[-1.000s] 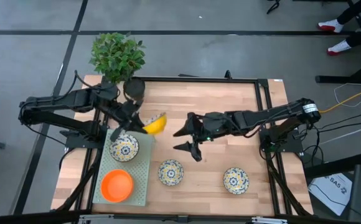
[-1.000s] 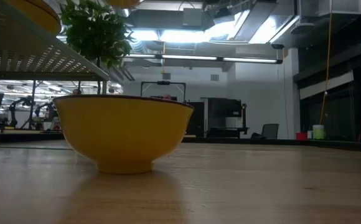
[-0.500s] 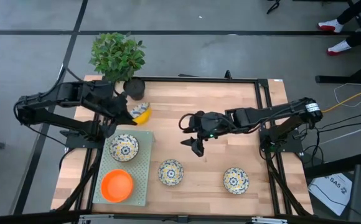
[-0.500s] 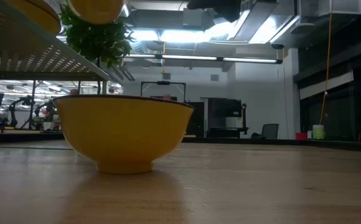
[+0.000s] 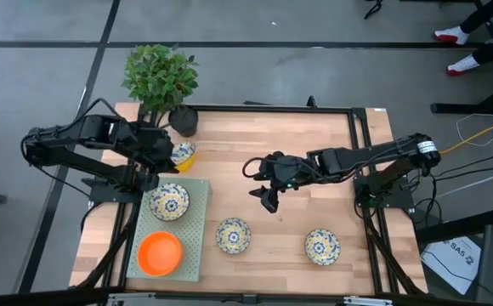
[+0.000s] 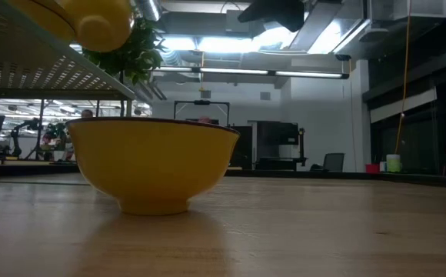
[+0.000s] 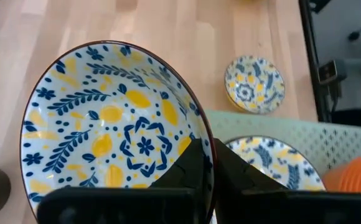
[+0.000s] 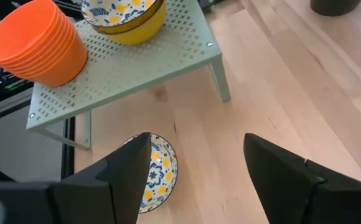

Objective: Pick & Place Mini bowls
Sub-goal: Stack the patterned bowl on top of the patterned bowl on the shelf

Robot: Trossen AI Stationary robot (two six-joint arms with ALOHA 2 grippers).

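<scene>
the left gripper (image 5: 172,155) pinches a floral bowl (image 7: 115,134) by its rim, mouth up. the right gripper (image 5: 265,185) hangs spread, holding nothing.

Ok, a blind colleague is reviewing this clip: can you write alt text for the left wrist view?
The left gripper is shut on the rim of a floral mini bowl, white inside with blue leaves and yellow lemons, held above the wooden table. Beyond it a second patterned bowl sits on the table, and a pale green perforated rack carries another patterned bowl beside an orange one.
</scene>
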